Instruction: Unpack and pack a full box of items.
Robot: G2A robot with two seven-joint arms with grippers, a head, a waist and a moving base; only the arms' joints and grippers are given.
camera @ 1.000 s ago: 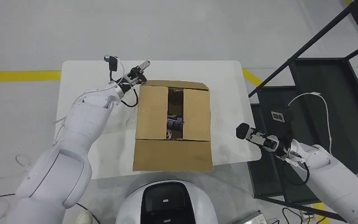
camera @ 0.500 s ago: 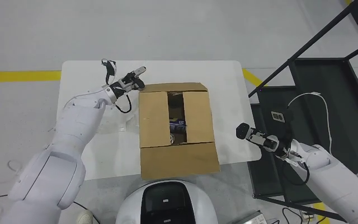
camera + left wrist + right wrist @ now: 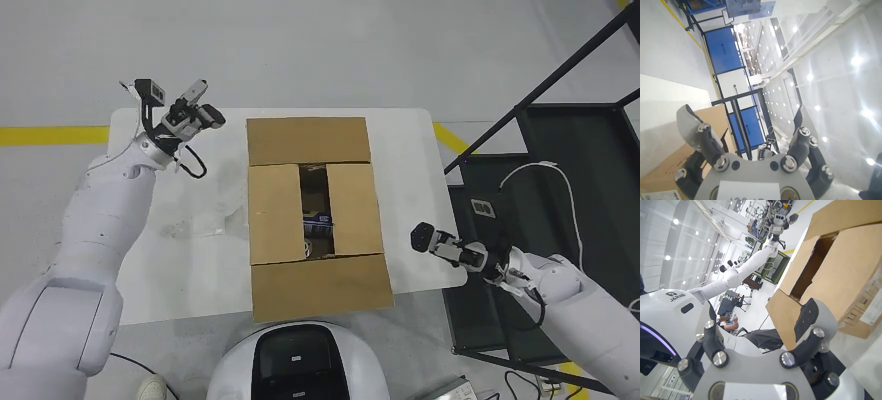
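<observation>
A brown cardboard box (image 3: 355, 215) stands mid-table on the white table (image 3: 190, 280). Its far flap (image 3: 305, 140) and near flap (image 3: 320, 285) lie folded outward. The two side flaps lean inward with a narrow gap between them, where packed items (image 3: 318, 222) show. My left gripper (image 3: 190, 108) hangs open and holds nothing, raised above the table's far left corner, clear of the box. Past its own tips (image 3: 743, 121) the left wrist view shows a box edge (image 3: 713, 119). My right gripper (image 3: 425, 237) is open beside the table's right edge, facing the box side (image 3: 844, 272).
A black metal rack (image 3: 560, 150) with a white cable (image 3: 545, 175) stands close to the table's right side, under my right arm. A yellow floor line (image 3: 50, 135) runs to the left. Bare tabletop lies left of the box.
The far flap, half raised before, now lies flat outward. My left gripper has let go of it and risen away to the far left. The right gripper has edged toward the box.
</observation>
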